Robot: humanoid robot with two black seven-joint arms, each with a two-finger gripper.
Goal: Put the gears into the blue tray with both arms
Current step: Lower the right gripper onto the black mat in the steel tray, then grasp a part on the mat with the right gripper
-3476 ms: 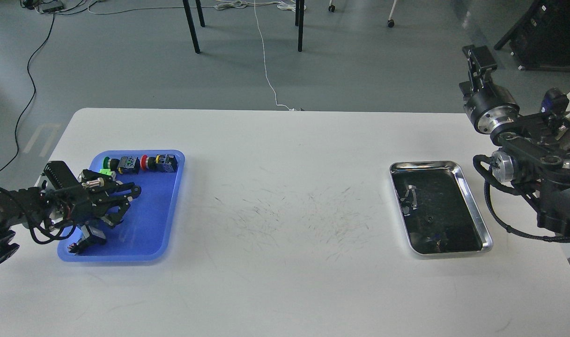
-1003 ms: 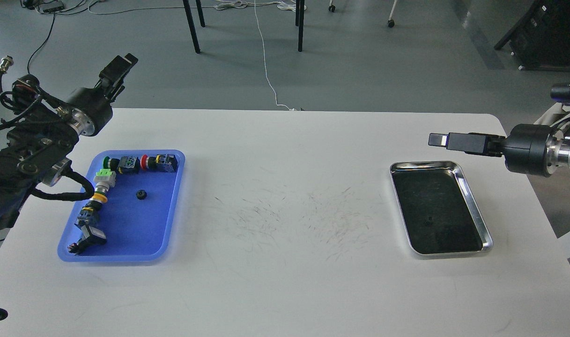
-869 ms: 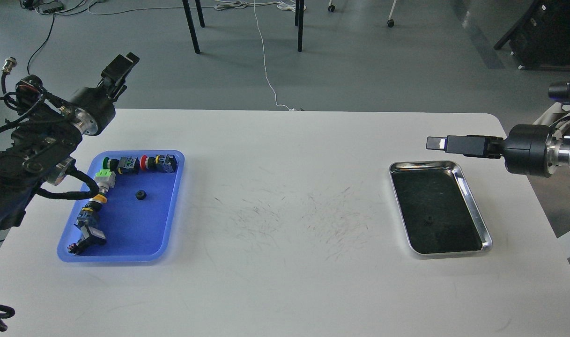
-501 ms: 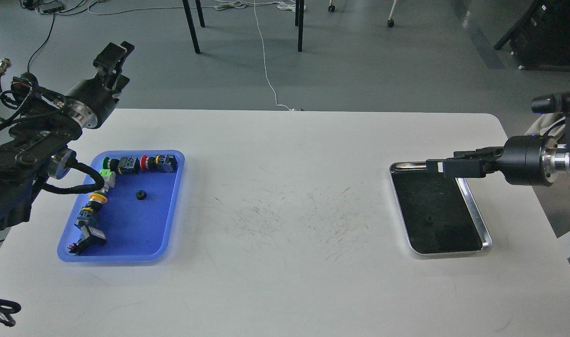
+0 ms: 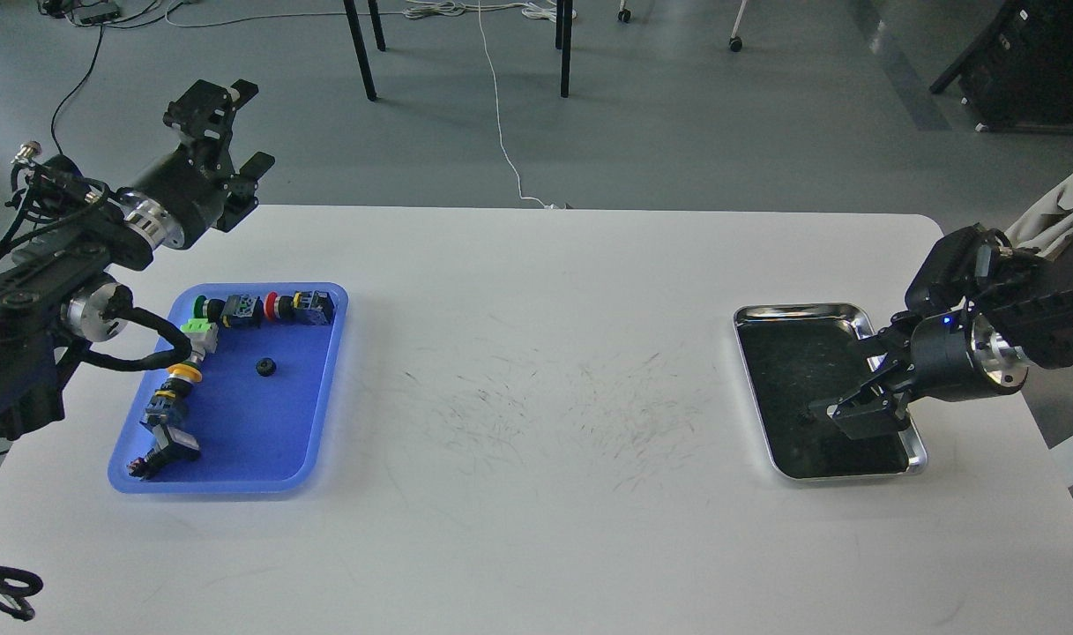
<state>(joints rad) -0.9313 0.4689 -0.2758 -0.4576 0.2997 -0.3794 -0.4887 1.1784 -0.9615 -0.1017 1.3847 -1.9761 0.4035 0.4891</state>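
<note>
A small black gear [image 5: 264, 367] lies in the middle of the blue tray [image 5: 317, 414] at the table's left. Another gear [image 5: 805, 413] sits on the dark floor of the silver tray [image 5: 796, 310] at the right. My right gripper [image 5: 845, 388] hangs low over that tray's right half. Its fingers are spread open, and the lower fingertip is just right of the gear with nothing held. My left gripper [image 5: 241, 128] is raised beyond the table's far left corner, well above and behind the blue tray, open and empty.
Colourful push-button switch parts [image 5: 263, 309] line the blue tray's far edge and more of them [image 5: 170, 397] run down its left side. The white table [image 5: 536, 370] has scuff marks in its middle. Chair legs [image 5: 364, 48] and cables stand on the floor beyond.
My right gripper has swung down from above the silver tray's far edge to over the tray, beside the gear. My left wrist has turned and its fingers have spread apart.
</note>
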